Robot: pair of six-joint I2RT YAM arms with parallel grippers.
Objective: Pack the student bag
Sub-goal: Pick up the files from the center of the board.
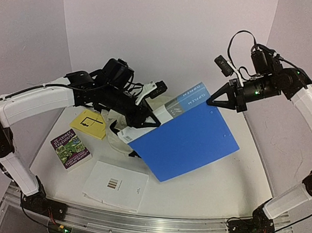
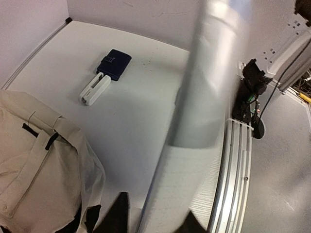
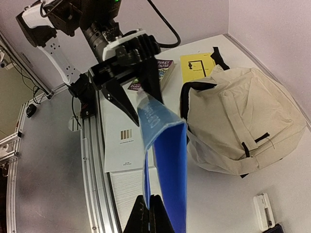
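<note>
Your tally, operator
One each: yellow book [image 1: 88, 123], purple book [image 1: 71, 148], white booklet [image 1: 115, 185], blue binder [image 1: 189, 135], student bag [image 3: 243, 114], navy pouch [image 2: 115, 63], white case [image 2: 95, 88].

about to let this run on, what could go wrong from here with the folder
1. The right gripper pinches the folder by one corner only, so it could swing or slip out.
2. The left gripper straddles the opposite edge, but a firm grip is not clear; letting go now may drop it.
3. The bag lies slumped with its mouth only partly open, so the folder may snag.
</note>
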